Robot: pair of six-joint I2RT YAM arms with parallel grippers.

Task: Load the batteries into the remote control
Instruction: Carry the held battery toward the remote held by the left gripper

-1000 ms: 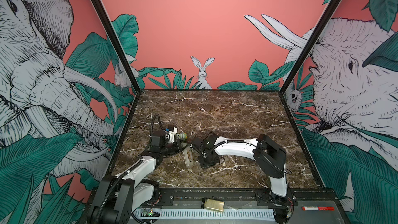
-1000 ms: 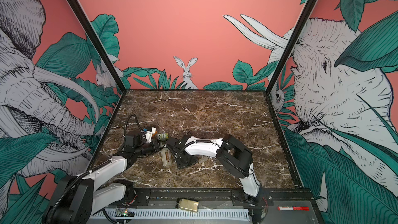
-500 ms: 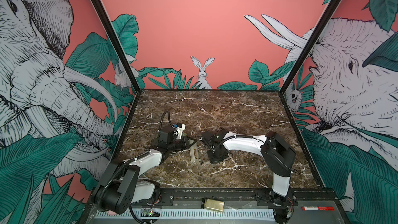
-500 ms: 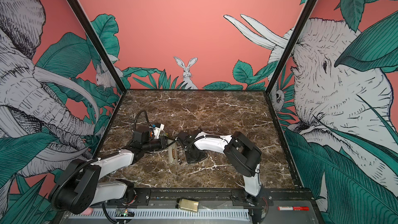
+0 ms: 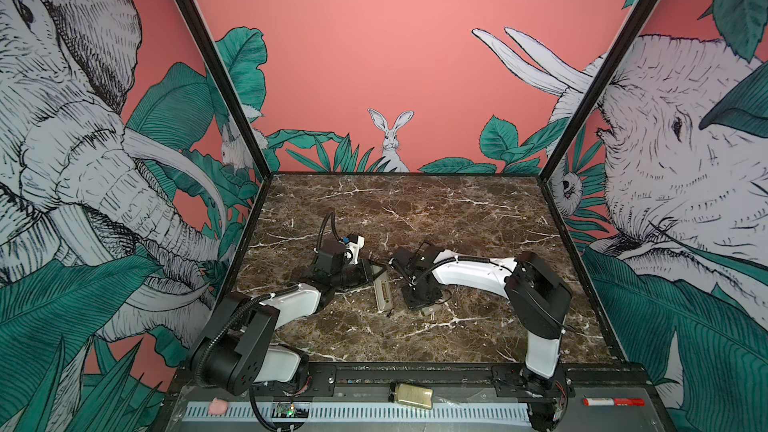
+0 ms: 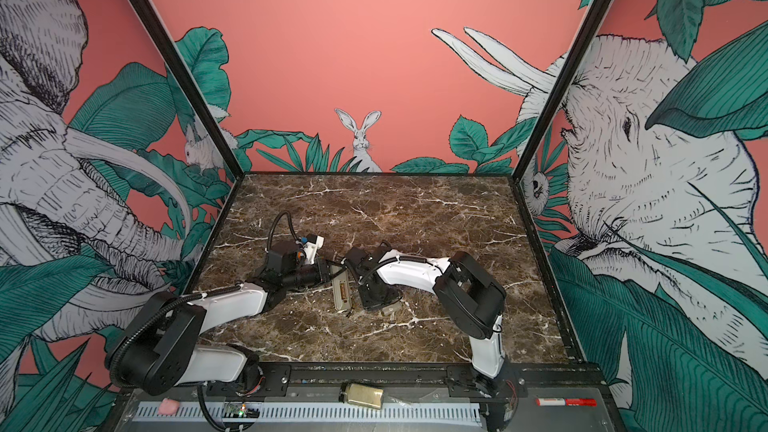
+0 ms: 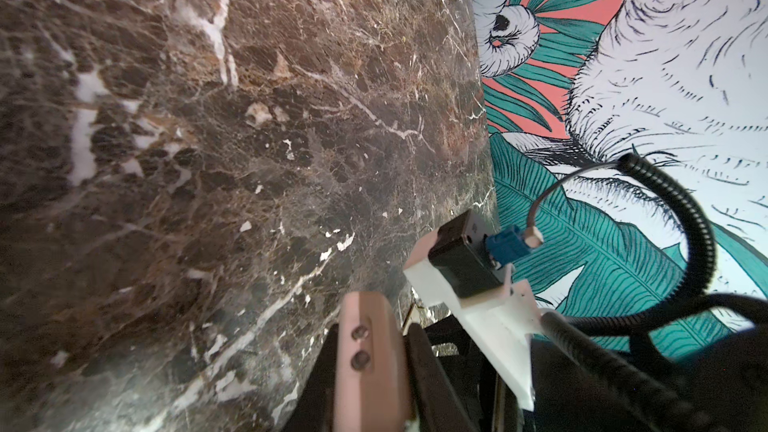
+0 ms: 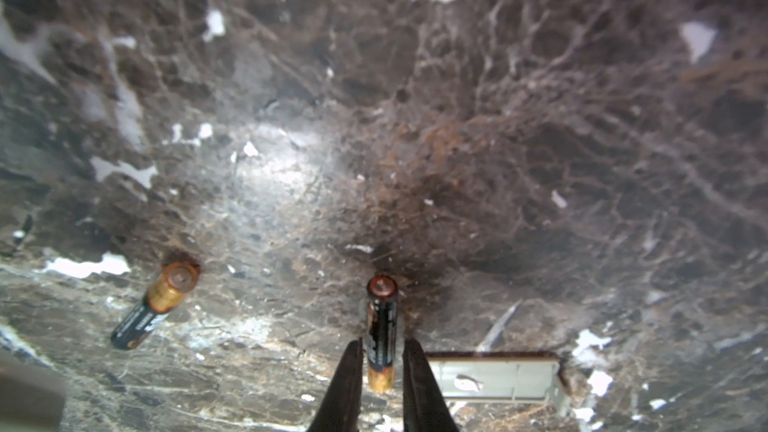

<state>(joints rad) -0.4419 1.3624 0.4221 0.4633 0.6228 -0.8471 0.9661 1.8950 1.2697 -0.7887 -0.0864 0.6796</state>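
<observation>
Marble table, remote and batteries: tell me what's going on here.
The remote control lies back up on the table, its battery recess open. The left gripper, shut, sits at the remote's far end. The right gripper is down at the table with its jaws open astride one battery; the other battery lies loose beside it. Neither is loaded yet.

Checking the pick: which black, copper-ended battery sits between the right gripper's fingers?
The straight battery in line with the right gripper; the slanted battery lies apart.

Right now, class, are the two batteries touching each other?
Apart: the right wrist view shows marble between the loose battery and the other battery, at the right pincer.
</observation>
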